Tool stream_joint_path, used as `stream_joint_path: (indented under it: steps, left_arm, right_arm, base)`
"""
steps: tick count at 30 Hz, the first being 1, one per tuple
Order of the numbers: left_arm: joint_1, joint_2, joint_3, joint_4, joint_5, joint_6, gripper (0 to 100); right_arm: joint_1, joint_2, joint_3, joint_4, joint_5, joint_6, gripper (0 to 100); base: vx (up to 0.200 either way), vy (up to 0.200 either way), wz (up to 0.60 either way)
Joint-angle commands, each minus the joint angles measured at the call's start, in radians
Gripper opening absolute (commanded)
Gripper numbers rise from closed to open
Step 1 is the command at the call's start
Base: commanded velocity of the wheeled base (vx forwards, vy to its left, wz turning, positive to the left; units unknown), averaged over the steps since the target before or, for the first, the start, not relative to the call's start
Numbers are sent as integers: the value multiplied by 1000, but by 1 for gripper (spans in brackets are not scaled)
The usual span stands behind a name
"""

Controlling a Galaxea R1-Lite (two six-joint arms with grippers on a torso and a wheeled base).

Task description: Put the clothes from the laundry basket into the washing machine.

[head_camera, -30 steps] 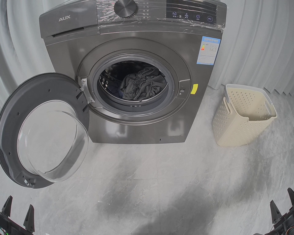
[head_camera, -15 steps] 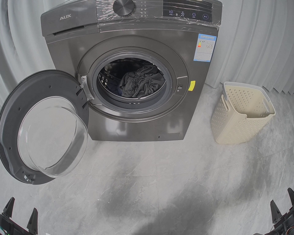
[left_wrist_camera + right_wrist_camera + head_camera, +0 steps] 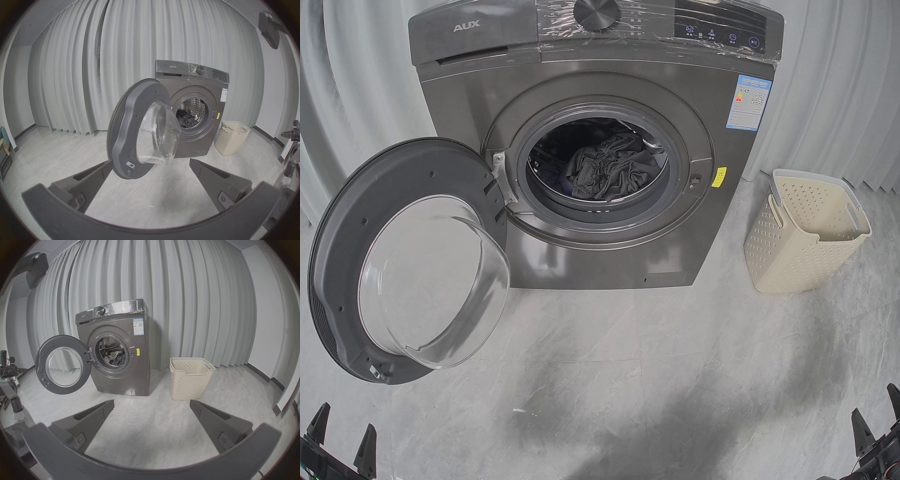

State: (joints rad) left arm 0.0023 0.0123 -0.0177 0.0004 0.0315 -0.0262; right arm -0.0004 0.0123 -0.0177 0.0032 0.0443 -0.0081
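Two hands sit low at the near edge of the head view, well apart from everything else: the left hand at the robot's left and the right hand at its right, each with its dark pointed fingers spread wide and gripping nothing. Ahead of them stands a dark grey metal front-loading washing machine on a pale grey marbled tile floor, backed by a white pleated curtain. Its round grey door with a clear bulging window hangs from the hinge on the robot's left side of the opening and is swung fully open toward that side. Inside the drum lies a crumpled heap of dark grey clothes, resting against the lower part of the drum just behind the rubber rim. Clear plastic film covers the top control panel, which carries a round silver knob. A blue and white label and a small yellow sticker sit on the machine's front, to the right of the opening. A cream perforated plastic laundry basket with a grey rim stands upright on the floor near the machine's right side, not touching it.
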Motion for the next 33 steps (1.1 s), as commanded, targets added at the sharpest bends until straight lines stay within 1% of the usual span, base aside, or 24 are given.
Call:
stream_joint_path:
  steps: [1,4,7,8,13,19,25,33]
  left_arm:
    - [1,-9,18,0,1,0,100]
    - [-1,-9,18,0,1,-9,100]
    - [-1,-9,18,0,1,-9,100]
    - [-1,-9,18,0,4,-14,100]
    - [-1,-9,18,0,4,-15,100]
    - [-1,-9,18,0,4,-14,100]
    - [-1,-9,18,1,2,-14,100]
    - [-1,-9,18,0,2,-14,100]
  right_arm:
    - [-1,0,18,0,0,0,100]
    - [-3,0,18,0,-1,-1,100]
    - [-3,0,18,0,-1,0,100]
    - [-3,0,18,-2,-4,-3,100]
    - [-3,0,18,0,-3,2,100]
    - [-1,-2,18,0,-3,2,100]
    - [0,-2,18,0,-3,0,100]
    - [-1,-2,18,0,-3,2,100]
  base:
    - [0,0,0]
    - [0,0,0]
    - [0,0,0]
    - [0,0,600]
    - [0,0,600]
    - [0,0,0]
    - [0,200,0]
    - [0,0,0]
